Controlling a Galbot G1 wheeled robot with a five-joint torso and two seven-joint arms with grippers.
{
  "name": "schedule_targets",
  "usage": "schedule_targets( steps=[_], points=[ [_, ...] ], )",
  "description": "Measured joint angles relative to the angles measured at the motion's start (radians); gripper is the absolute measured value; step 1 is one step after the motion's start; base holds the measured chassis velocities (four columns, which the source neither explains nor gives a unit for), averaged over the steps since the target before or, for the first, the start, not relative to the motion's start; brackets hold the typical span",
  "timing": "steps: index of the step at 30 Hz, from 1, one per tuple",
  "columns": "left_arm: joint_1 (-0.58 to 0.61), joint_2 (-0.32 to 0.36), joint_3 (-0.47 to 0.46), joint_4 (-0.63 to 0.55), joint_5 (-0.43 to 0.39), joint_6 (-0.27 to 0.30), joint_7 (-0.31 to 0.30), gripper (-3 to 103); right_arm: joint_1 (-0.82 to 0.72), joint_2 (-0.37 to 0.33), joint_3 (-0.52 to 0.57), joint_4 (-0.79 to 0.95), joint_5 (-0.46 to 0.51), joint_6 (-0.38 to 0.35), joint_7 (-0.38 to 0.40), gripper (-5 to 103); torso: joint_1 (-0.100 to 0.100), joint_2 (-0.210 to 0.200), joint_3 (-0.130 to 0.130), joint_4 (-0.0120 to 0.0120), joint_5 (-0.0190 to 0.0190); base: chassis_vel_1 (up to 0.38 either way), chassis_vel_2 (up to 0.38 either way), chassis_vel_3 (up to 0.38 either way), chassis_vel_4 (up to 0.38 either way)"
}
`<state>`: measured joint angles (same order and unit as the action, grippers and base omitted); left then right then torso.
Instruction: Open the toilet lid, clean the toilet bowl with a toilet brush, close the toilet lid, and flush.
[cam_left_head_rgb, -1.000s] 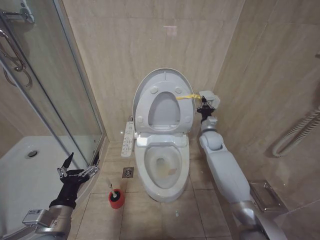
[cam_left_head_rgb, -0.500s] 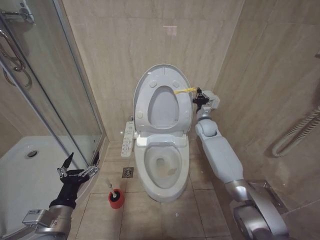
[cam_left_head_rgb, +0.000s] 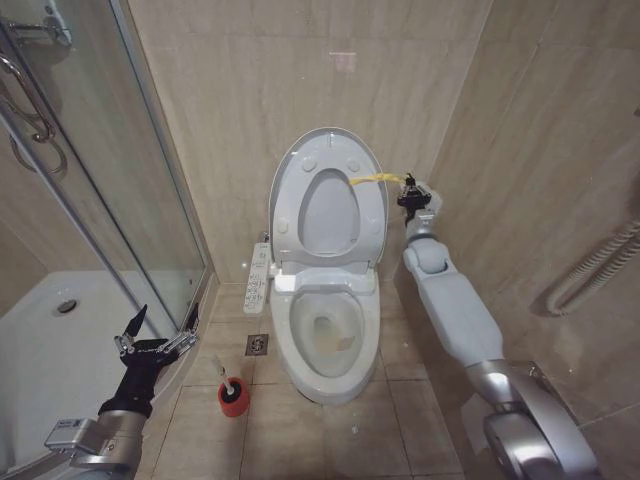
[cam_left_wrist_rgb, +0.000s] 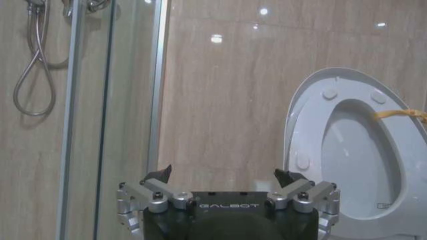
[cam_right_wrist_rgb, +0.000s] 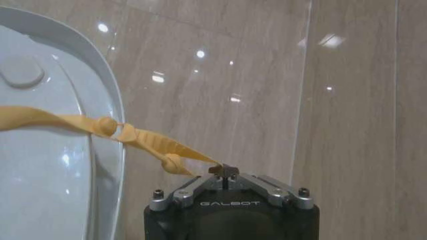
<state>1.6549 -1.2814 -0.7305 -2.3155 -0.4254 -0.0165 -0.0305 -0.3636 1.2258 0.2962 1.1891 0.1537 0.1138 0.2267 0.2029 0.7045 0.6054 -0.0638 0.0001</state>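
Observation:
The toilet lid (cam_left_head_rgb: 328, 215) stands raised against the back wall, with the white seat ring (cam_left_head_rgb: 300, 160) up against it. A yellow loop tag (cam_left_head_rgb: 375, 180) runs from the seat ring's inner edge to my right gripper (cam_left_head_rgb: 408, 190), which is shut on the tag (cam_right_wrist_rgb: 143, 142) to the right of the lid (cam_right_wrist_rgb: 80, 45); the right gripper (cam_right_wrist_rgb: 225, 172) holds the strap taut. The toilet bowl (cam_left_head_rgb: 325, 335) lies open below. The toilet brush (cam_left_head_rgb: 222, 375) stands in its red holder (cam_left_head_rgb: 233, 398) on the floor left of the bowl. My left gripper (cam_left_head_rgb: 163, 322) is open and empty at the lower left, and the left wrist view shows it (cam_left_wrist_rgb: 223, 175) facing the wall.
A glass shower door (cam_left_head_rgb: 130, 200) and white shower tray (cam_left_head_rgb: 50, 340) close off the left. A button panel (cam_left_head_rgb: 258, 275) runs along the bowl's left side, with a floor drain (cam_left_head_rgb: 257, 345) beside it. A ribbed hose (cam_left_head_rgb: 590, 270) hangs on the right wall.
My right gripper has risen and drawn slightly right with the yellow tag, and the lid and seat have tipped further back toward the wall. The left arm is unmoved.

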Motion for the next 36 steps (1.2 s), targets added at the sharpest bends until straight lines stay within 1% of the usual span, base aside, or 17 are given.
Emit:
schedule_targets(
  steps=[4,6,12,13,20,21,22,27,28,34,35,36],
  points=[
    [0.0,0.0,0.0,0.0,0.0,0.0,0.0,100,-0.05,-0.025,-0.015,0.069,0.042,-0.023,0.0,0,0.0,0.0,0.0,-0.0008,0.0,0.0,0.0,0.0,0.0],
    [0.0,0.0,0.0,0.0,0.0,0.0,0.0,100,-0.083,-0.035,-0.022,0.115,0.056,-0.04,-0.005,-2,0.0,0.0,0.0,-0.0009,0.0002,0.0,0.0,0.0,0.0],
    [0.0,0.0,0.0,0.0,0.0,0.0,0.0,100,-0.121,-0.044,-0.028,0.181,0.069,-0.065,-0.005,-2,0.0,0.0,0.0,-0.0006,0.0002,0.0,0.0,0.0,0.0],
    [0.0,0.0,0.0,0.0,0.0,0.0,0.0,100,-0.126,-0.047,-0.028,0.191,0.07,-0.067,-0.005,25,0.0,0.0,0.0,-0.0005,0.0,0.0,0.0,0.0,0.0],
    [0.0,0.0,0.0,0.0,0.0,0.0,0.0,100,-0.161,-0.06,-0.03,0.257,0.084,-0.088,-0.002,25,0.0,0.0,0.0,-0.0002,0.0,0.0,0.0,0.0,0.0],
    [0.0,0.0,0.0,0.0,0.0,0.0,0.0,100,-0.172,-0.063,-0.029,0.274,0.086,-0.092,0.0,51,0.0,0.0,0.0,-0.0003,0.0,0.0,0.0,0.0,0.0],
    [0.0,0.0,0.0,0.0,0.0,0.0,0.0,100,-0.185,-0.066,-0.029,0.291,0.088,-0.095,0.002,51,0.0,0.0,0.0,-0.0007,-0.0001,0.0,0.0,0.0,0.0],
    [0.0,0.0,0.0,0.0,0.0,0.0,0.0,100,-0.24,-0.078,-0.02,0.365,0.114,-0.114,0.011,51,0.0,0.0,0.0,-0.0001,-0.0002,0.0,0.0,0.0,0.0],
    [0.0,0.0,0.0,0.0,0.0,0.0,0.0,100,-0.262,-0.082,-0.013,0.393,0.124,-0.121,0.017,79,0.0,0.0,0.0,-0.0001,-0.0001,0.0,0.0,0.0,0.0],
    [0.0,0.0,0.0,0.0,0.0,0.0,0.0,100,-0.354,-0.092,0.022,0.482,0.143,-0.134,0.037,79,0.0,0.0,0.0,-0.0002,0.0,0.0,0.0,0.0,0.0],
    [0.0,0.0,0.0,0.0,0.0,0.0,0.0,100,-0.394,-0.093,0.037,0.51,0.144,-0.135,0.042,100,0.0,0.0,0.0,-0.0003,-0.0001,0.0,0.0,0.0,0.0],
    [0.0,0.0,0.0,0.0,0.0,0.0,0.0,100,-0.394,-0.093,0.037,0.51,0.144,-0.135,0.042,100,0.0,0.0,0.0,-0.0003,-0.0001,0.0,0.0,0.0,0.0]
  ],
)
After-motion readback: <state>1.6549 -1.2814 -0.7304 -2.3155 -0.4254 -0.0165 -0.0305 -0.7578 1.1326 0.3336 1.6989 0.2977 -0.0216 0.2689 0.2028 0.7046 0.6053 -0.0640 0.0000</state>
